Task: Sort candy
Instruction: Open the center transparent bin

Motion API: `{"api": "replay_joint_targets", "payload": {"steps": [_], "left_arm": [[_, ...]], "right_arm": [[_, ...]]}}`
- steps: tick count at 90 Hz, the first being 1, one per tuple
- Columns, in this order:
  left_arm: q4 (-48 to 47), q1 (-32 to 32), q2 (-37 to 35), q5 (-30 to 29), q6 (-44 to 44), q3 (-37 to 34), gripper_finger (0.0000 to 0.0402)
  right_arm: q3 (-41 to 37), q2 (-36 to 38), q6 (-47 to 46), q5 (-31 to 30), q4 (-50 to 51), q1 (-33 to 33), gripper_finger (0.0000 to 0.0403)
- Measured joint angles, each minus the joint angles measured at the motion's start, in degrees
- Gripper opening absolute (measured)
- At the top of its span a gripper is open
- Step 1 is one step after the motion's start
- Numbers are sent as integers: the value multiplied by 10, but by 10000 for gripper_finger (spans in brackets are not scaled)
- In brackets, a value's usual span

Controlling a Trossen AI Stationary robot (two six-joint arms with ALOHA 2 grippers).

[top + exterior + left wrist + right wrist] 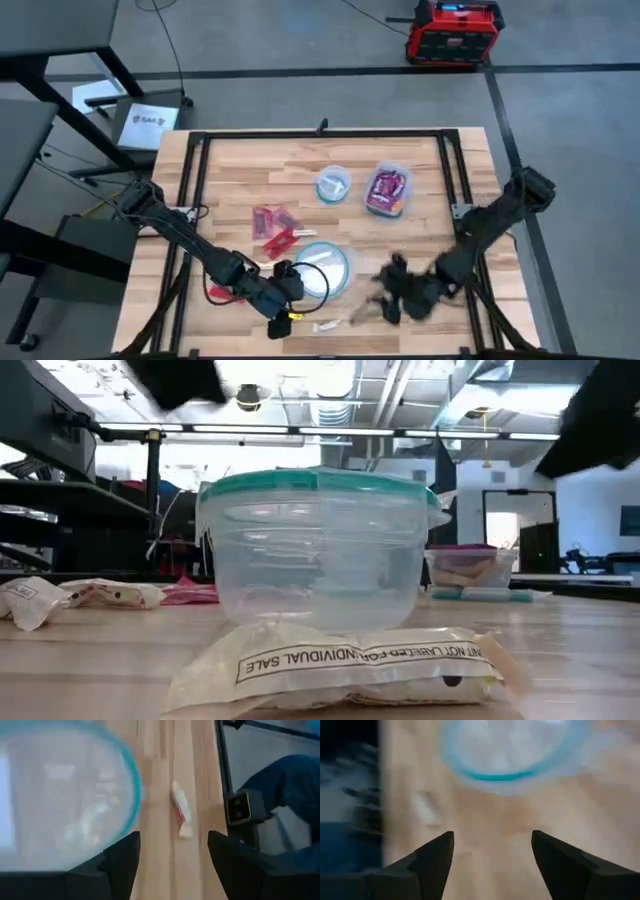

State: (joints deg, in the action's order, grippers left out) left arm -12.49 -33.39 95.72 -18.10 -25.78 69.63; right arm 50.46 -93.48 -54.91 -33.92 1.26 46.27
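A: Start big. What sits on the counter (240, 165)?

B: Three clear tubs. A large round bowl (322, 268) near the front, a smaller round tub (332, 185) behind it, and a rectangular tub (387, 189) already holding purple and red packets.

A: And the loose candy?

B: A cluster of flat red packets (273, 228) lies left of centre. A thin cream stick (326, 326) rests at the front edge, just beside the bowl. The low view shows a crinkled white wrapper (345, 663) with printed text right in front of that bowl.

A: How would it handle?

B: Light, I judge, and the foil looks slippery and soft. Pinching a stick across its narrow middle seems safest; the flat packets probably need an edge grab.

A: The end effectors?

B: The left end effector (172, 862) hovers low at the front with its fingers spread, the stick ahead of it. The right end effector (492, 862) is also spread and empty, facing the bowl from the right.
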Motion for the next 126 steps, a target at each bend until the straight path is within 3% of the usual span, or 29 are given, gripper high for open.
{"api": "replay_joint_targets", "payload": {"steps": [16,30,47,57,74,105,126], "left_arm": [[33,58,0,2,117,-4,219],[187,90,0,76,167,-74,219],[363,100,1,68,166,-179,219],[478,113,19,52,156,-221,219],[538,124,94,55,140,-217,219],[529,124,113,74,156,-200,219],[527,124,133,72,161,-198,219]], "right_arm": [[-1,-145,53,-22,-240,4,255],[-1,-237,83,-34,-411,-24,255],[0,-296,96,-40,-535,-33,255],[2,-303,107,-45,-550,-33,255],[2,-305,115,-64,-546,-40,255],[0,-304,159,-65,-525,-63,255],[0,-303,176,-9,-549,-89,255]]}}
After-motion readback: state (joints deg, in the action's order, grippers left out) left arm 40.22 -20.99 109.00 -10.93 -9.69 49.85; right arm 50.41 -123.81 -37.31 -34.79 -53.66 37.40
